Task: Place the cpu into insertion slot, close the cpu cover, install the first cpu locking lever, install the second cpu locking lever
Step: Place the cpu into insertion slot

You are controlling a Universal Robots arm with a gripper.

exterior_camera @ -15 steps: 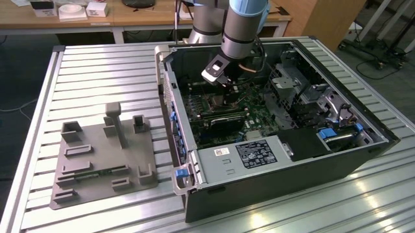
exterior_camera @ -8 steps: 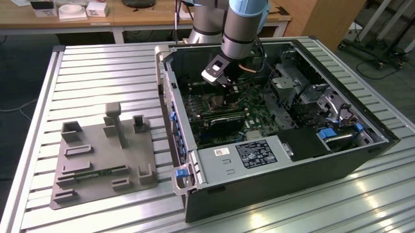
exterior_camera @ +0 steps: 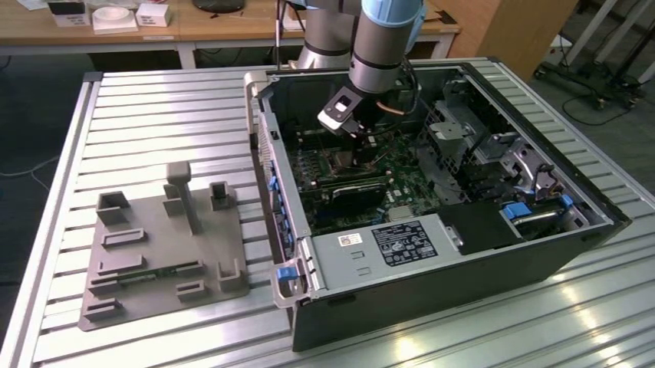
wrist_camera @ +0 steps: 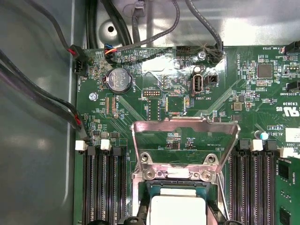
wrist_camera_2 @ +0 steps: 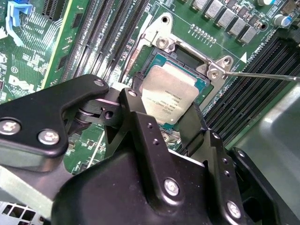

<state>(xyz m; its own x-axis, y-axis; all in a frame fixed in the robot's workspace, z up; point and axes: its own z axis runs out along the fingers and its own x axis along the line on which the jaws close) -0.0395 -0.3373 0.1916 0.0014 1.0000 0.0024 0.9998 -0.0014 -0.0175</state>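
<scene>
Arm [exterior_camera: 376, 54] reaching into the open case [exterior_camera: 440, 284] at upper centre of the exterior view, claw [wrist_camera_2: 164, 115] clamped on the cpu [wrist_camera_2: 169, 93], chip right at the slot [wrist_camera_2: 161, 44], cover [wrist_camera: 185, 123] tipped up open, slatted desk [exterior_camera: 153, 115] beneath the case

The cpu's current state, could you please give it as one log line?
gripper: shut on cpu | cpu: at insertion slot | cpu cover: open
</scene>
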